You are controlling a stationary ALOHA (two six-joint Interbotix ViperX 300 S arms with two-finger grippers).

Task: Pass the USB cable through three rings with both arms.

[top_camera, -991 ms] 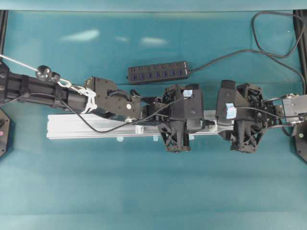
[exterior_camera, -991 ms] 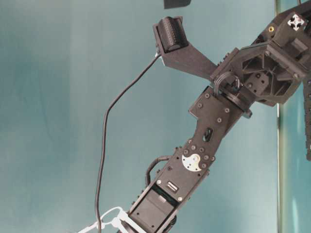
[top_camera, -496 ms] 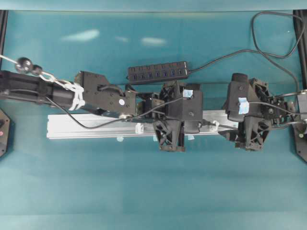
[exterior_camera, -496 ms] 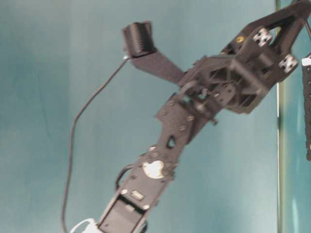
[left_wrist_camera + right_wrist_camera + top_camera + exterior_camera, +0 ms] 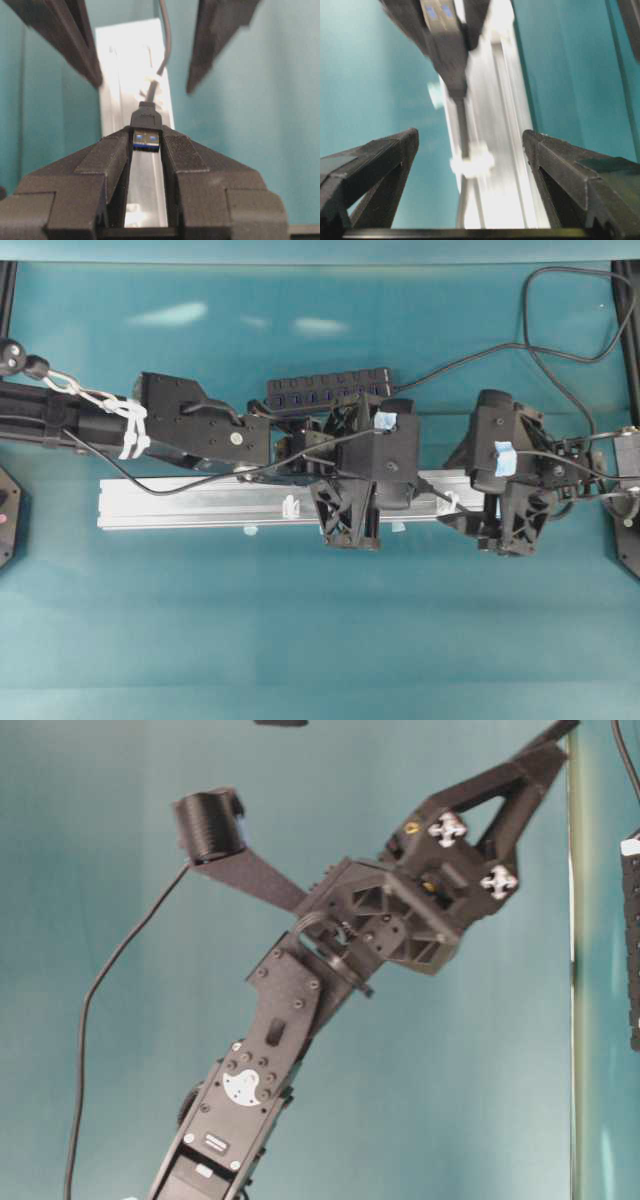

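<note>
The left gripper was clamped on the USB cable at its plug end, the blue-tongued connector pinched between the two jaws and facing back toward the wrist camera, while the thin black cord ran away from it along the silver rail. In the right wrist view the cord came down from that plug and went through one whitish ring, which stood upright on the rail between the spread jaws of the right gripper; those jaws stood wide apart with nothing in them. Seen from overhead, the left gripper sat over the middle of the rail and the right gripper over its right end, with a ring showing between them and another ring to the left of the left wrist; a third could not be made out. The cable's long axis lay nearly in line with the rail, so the coming move turned on pulling or feeding along that line rather than across it. The plug lay on the left arm's side of the ring, and the trailing cord on the right arm's side, directly ahead of the open right jaws. By my reading the right arm was the nearer one to take the cord just beside that ring, though how many rings were already threaded could not be told. A black USB hub lay behind the rail, apart from it.
</note>
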